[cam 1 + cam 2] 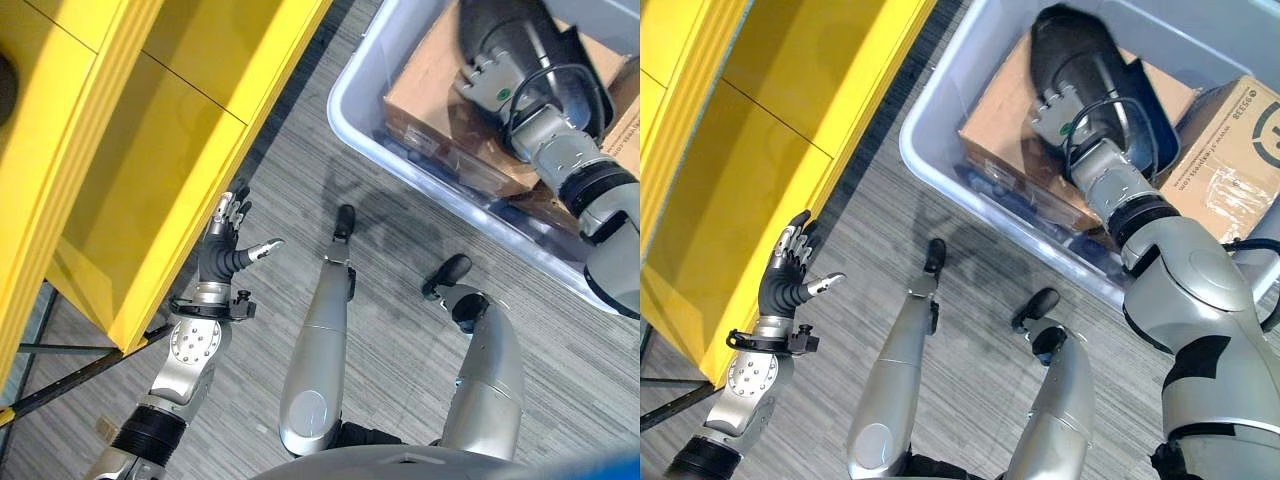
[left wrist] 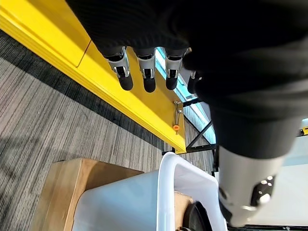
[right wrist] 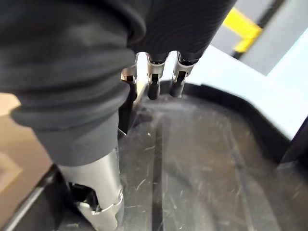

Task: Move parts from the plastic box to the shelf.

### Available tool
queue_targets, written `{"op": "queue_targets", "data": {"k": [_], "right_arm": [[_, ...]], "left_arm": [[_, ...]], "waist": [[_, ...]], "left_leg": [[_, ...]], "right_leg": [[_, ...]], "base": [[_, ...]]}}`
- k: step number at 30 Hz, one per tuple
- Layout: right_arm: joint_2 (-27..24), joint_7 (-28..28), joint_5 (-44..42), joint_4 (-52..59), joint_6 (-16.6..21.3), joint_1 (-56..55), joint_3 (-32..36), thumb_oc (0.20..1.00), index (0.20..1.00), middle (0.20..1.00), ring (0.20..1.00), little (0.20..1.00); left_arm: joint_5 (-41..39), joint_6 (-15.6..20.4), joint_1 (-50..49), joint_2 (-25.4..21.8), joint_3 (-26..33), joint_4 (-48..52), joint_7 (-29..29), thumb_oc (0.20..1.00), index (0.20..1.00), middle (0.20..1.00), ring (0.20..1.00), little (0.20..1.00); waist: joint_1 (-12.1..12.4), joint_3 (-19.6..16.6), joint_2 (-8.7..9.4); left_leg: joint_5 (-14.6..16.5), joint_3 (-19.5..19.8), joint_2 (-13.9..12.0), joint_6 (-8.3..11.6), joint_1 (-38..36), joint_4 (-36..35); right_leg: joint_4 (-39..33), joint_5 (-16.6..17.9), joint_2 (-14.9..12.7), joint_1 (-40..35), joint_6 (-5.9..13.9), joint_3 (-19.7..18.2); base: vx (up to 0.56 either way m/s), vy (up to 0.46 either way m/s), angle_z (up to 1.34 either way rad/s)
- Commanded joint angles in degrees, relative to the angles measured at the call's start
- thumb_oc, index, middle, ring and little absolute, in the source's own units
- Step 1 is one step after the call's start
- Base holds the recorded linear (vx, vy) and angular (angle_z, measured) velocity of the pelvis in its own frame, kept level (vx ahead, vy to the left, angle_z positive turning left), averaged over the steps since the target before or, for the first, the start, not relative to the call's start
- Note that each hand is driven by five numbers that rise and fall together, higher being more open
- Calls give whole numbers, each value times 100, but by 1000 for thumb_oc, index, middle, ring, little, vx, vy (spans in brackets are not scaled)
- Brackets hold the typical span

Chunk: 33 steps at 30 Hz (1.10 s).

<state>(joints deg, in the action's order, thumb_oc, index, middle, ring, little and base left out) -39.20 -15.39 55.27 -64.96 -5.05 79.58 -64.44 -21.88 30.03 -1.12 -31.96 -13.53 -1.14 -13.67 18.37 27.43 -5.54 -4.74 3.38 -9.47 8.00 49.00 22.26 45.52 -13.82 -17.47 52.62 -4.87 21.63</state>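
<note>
A pale grey plastic box (image 1: 920,150) stands on the floor at the upper right. It holds cardboard boxes (image 1: 1000,120) (image 1: 1230,150), with a dark part (image 1: 1145,110) held above them. My right hand (image 1: 1070,60) holds that dark part over the box. In the right wrist view its fingers (image 3: 153,84) point straight at a dark scratched surface (image 3: 202,159) and hold the dark part. The yellow shelf (image 1: 150,150) fills the left side. My left hand (image 1: 228,240) hovers open and empty just off the shelf's front edge, fingers (image 2: 147,77) straight.
Grey striped carpet (image 1: 400,250) lies between the shelf and the plastic box. The shelf's lower compartment (image 1: 110,240) is open toward my left hand. A brown wooden or cardboard block (image 2: 57,192) sits under the box's rim (image 2: 168,183).
</note>
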Motion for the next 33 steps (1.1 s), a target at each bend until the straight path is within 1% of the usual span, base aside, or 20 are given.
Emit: {"op": "queue_targets", "data": {"k": [1, 3, 6, 8, 9, 10, 11, 12, 14, 17, 19, 21, 23, 24, 25, 26, 28, 30, 32, 33], "right_arm": [[-172, -461, -543, -111, -708, 262, -140, 1000, 1000, 1000, 1000, 1000], [-152, -595, -745, -121, -882, 313, -110, 1000, 1000, 1000, 1000, 1000], [-153, -766, -1112, -128, -1025, 405, -56, 1000, 1000, 1000, 1000, 1000], [-154, -989, -1381, -157, -1025, 411, 8, 1000, 1000, 1000, 1000, 1000], [-149, -1058, -1571, -167, -1045, 430, 45, 1000, 1000, 1000, 1000, 1000], [-158, -1319, -2154, -158, -1019, 446, 118, 1000, 1000, 1000, 1000, 1000], [-159, -1389, -2354, -150, -1000, 453, 135, 1000, 1000, 1000, 1000, 1000], [-165, -1547, -2701, -135, -934, 457, 196, 1000, 1000, 1000, 1000, 1000], [-64, -2010, -3688, 165, -499, 445, 696, 1000, 1000, 1000, 1000, 1000], [-11, -2257, -4032, 488, -281, 356, 1120, 1000, 1000, 1000, 1000, 1000], [16, -2432, -4114, 805, 43, 248, 1509, 1000, 1000, 1000, 1000, 1000], [19, -2674, -4062, 1338, 409, 38, 1933, 1000, 1000, 1000, 1000, 1000], [9, -2924, -4231, 1787, 674, -180, 2276, 1000, 1000, 1000, 1000, 1000], [-6, -2914, -4205, 2144, 699, -369, 2540, 1000, 1000, 1000, 1000, 1000], [-44, -2973, -4238, 2766, 665, -732, 2863, 1000, 1000, 1000, 1000, 1000], [-73, -2928, -4230, 3006, 621, -914, 3005, 1000, 1000, 1000, 1000, 1000], [-111, -2987, -4285, 3717, 426, -1594, 3454, 1000, 1000, 1000, 1000, 1000], [-166, -3027, -4257, 4036, 269, -2133, 3785, 1000, 1000, 1000, 1000, 1000], [-229, -3110, -4551, 4222, 344, -2755, 4179, 1000, 1000, 1000, 1000, 1000], [-206, -3103, -4628, 4286, 453, -2999, 4334, 1000, 1000, 1000, 1000, 1000]], "left_arm": [[-11, 378, 92, 9, -143, 506, 12, 1000, 1000, 1000, 1000, 1000], [-32, 374, 95, -1, -172, 551, -14, 1000, 1000, 1000, 1000, 1000], [-67, 367, 77, -24, -187, 597, 9, 1000, 1000, 1000, 1000, 1000], [-53, 332, 73, -3, -208, 630, -6, 1000, 1000, 1000, 1000, 1000], [-67, 320, 77, -13, -214, 643, 10, 1000, 1000, 1000, 1000, 1000], [-47, 300, 61, -14, -236, 707, 5, 1000, 1000, 1000, 1000, 1000], [-59, 297, 56, -13, -237, 724, 7, 1000, 1000, 1000, 1000, 1000], [-58, 290, 40, -8, -248, 758, -3, 1000, 1000, 1000, 1000, 1000], [-61, 302, 3, 44, -306, 814, 6, 1000, 1000, 1000, 1000, 1000], [-48, 277, -19, 80, -328, 882, 13, 1000, 1000, 1000, 1000, 1000], [-58, 239, -20, 127, -342, 931, 23, 1000, 1000, 1000, 1000, 1000], [-97, 271, -31, 173, -368, 925, -9, 1000, 1000, 1000, 1000, 1000], [-139, 226, -20, 193, -376, 966, -45, 1000, 1000, 1000, 1000, 1000], [-172, 254, -22, 192, -387, 932, -67, 1000, 1000, 1000, 1000, 1000], [-148, 203, -16, 248, -374, 937, -175, 1000, 1000, 1000, 1000, 1000], [-155, 173, -11, 262, -361, 941, -223, 1000, 1000, 1000, 1000, 1000], [-159, 184, 51, 354, -347, 849, -412, 1000, 1000, 1000, 1000, 1000], [-67, 235, 69, 390, -364, 779, -535, 1000, 1000, 1000, 1000, 1000], [-76, 305, 95, 436, -391, 713, -667, 1000, 1000, 1000, 1000, 1000], [-57, 342, 123, 462, -405, 664, -690, 1000, 1000, 1000, 1000, 1000]], "waist": [[64, 237, -223], [64, 237, -247], [61, 237, -279], [50, 237, -294], [45, 237, -301], [34, 237, -318], [31, 237, -322], [22, 237, -327], [-34, 237, -348], [-93, 237, -346], [-161, 237, -342], [-254, 237, -339], [-337, 237, -319], [-412, 237, -290], [-532, 237, -234], [-589, 237, -208], [-812, 237, -110], [-957, 237, -41], [-1129, 237, 37], [-1203, 237, 74]], "left_leg": [[245, -235, -101, -401, 218, 331], [252, -251, -94, -406, 190, 321], [271, -269, -77, -411, 147, 324], [276, -289, -66, -413, 105, 306], [283, -300, -57, -412, 79, 305], [293, -316, -48, -416, 23, 287], [294, -321, -47, -415, 11, 280], [296, -340, -40, -418, -34, 263], [291, -420, -30, -403, -258, 126], [283, -494, -26, -389, -448, 10], [285, -555, -26, -379, -621, -83], [290, -633, -19, -373, -841, -189], [309, -689, -27, -373, -1005, -251], [314, -738, -28, -361, -1149, -306], [324, -815, -39, -348, -1342, -401], [328, -846, -45, -343, -1421, -440], [326, -1015, -89, -324, -1720, -622], [326, -1116, -115, -318, -1969, -742], [329, -1219, -131, -321, -2249, -891], [330, -1275, -143, -322, -2373, -951]], "right_leg": [[68, 97, 1, -376, 490, -136], [46, 103, -3, -398, 493, -143], [25, 118, -23, -422, 498, -157], [-16, 132, -14, -452, 499, -165], [-33, 136, -12, -472, 498, -169], [-79, 146, -4, -518, 494, -180], [-93, 150, -3, -528, 493, -183], [-137, 166, -1, -565, 494, -187], [-369, 254, 15, -724, 510, -217], [-546, 319, 38, -853, 532, -248], [-692, 362, 59, -973, 551, -287], [-880, 421, 85, -1132, 582, -350], [-974, 452, 94, -1236, 611, -399], [-1068, 488, 107, -1338, 640, -424], [-1230, 532, 137, -1479, 675, -471], [-1289, 549, 147, -1532, 694, -492], [-1558, 632, 207, -1740, 747, -596], [-1735, 681, 254, -1951, 780, -658], [-1959, 756, 311, -2184, 831, -728], [-2078, 801, 326, -2298, 851, -743]], "base": [[2, 18, 10], [2, 11, 5], [0, 0, 0], [-2, 19, -2], [-3, 57, -4], [-3, 54, -3], [-8, 58, -1], [-19, 55, -2], [-33, 94, -4], [-27, 87, -10], [-24, 110, -13], [-20, 122, -6], [-14, 122, -14], [-3, 169, -19], [0, 165, -14], [0, 167, -12], [-5, 176, -24], [14, 148, -39], [9, 118, -27], [2, 87, -20]]}}
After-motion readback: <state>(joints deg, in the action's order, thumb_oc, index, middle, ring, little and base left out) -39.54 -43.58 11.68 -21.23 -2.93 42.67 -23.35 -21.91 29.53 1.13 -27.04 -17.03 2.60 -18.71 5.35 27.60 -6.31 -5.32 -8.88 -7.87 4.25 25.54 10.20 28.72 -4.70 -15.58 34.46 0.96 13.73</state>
